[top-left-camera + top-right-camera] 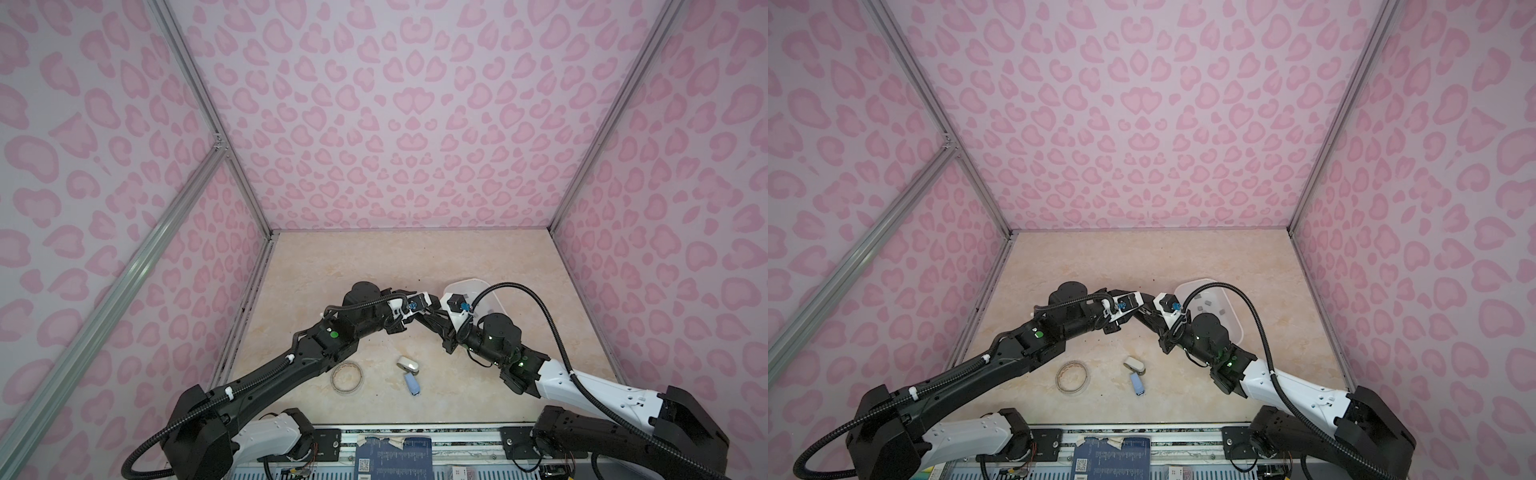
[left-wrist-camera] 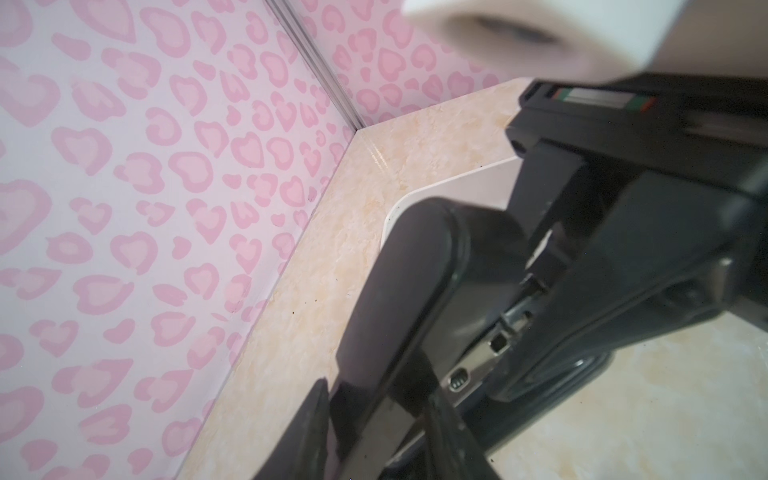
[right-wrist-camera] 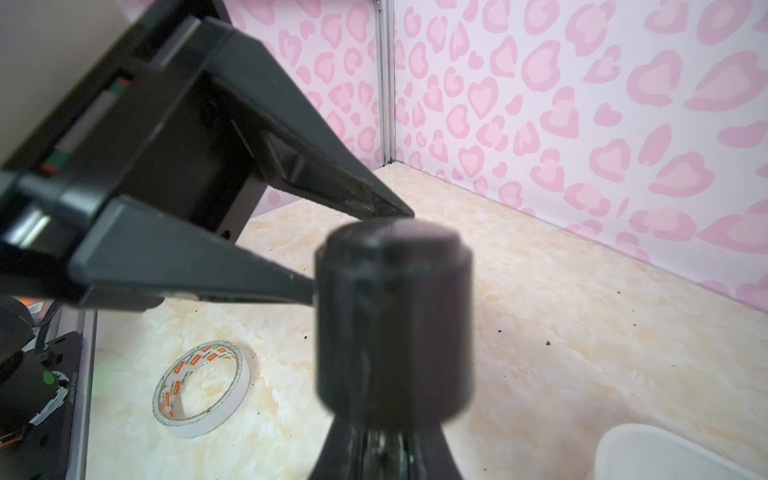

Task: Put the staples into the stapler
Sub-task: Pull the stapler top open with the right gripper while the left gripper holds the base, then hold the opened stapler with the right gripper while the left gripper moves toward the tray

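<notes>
A black stapler (image 3: pixel 395 311) hangs above the table's middle, held between both arms. My right gripper (image 3: pixel 382 457) is shut on one end of it. My left gripper (image 2: pixel 374 399) comes from the opposite side, and its fingers (image 3: pixel 232 270) press on both sides of the stapler's black top arm (image 2: pixel 407 291). The metal magazine (image 2: pixel 478 365) shows beside that arm. In both top views the two grippers meet at the tray's near-left corner, left (image 1: pixel 432 302) and right (image 1: pixel 428 322). The staples (image 1: pixel 1201 308) are small grey strips lying in the white tray (image 1: pixel 1204 282).
A small whitish stapler (image 1: pixel 408 364) and a small blue one (image 1: pixel 412 384) lie on the table nearer the front. A tape roll (image 1: pixel 348 377) lies to their left. The white tray (image 3: pixel 648 449) stands just behind and right of the grippers. Pink patterned walls enclose three sides.
</notes>
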You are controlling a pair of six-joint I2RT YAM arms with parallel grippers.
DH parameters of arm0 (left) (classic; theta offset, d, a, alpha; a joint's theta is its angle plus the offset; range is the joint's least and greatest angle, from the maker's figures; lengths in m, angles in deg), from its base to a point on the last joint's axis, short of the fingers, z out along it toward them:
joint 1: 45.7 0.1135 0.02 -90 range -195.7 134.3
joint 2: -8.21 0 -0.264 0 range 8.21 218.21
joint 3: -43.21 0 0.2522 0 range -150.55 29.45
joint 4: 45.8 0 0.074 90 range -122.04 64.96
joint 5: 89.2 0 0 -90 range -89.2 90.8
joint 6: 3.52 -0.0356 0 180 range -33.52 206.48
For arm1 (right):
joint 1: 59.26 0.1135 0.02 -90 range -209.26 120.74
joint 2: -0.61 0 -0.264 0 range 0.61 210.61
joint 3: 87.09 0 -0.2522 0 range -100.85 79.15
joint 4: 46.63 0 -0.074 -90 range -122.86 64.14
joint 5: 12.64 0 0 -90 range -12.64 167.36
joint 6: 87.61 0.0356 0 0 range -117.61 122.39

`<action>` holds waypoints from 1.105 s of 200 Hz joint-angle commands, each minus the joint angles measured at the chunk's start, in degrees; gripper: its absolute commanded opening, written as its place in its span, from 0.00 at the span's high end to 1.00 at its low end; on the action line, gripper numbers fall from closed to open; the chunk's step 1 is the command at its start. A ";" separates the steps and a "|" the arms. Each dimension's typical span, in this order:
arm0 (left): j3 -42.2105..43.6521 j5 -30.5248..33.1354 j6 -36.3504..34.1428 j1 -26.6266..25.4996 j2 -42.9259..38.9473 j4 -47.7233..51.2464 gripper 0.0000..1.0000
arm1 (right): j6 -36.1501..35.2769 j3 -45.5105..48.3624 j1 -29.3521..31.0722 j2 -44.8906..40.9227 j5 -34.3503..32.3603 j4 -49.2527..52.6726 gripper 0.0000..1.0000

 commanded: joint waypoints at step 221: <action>-0.09 -5.37 22.10 19.54 5.01 -14.41 0.57 | 1.75 5.65 0.39 -8.38 -6.67 -5.11 1.00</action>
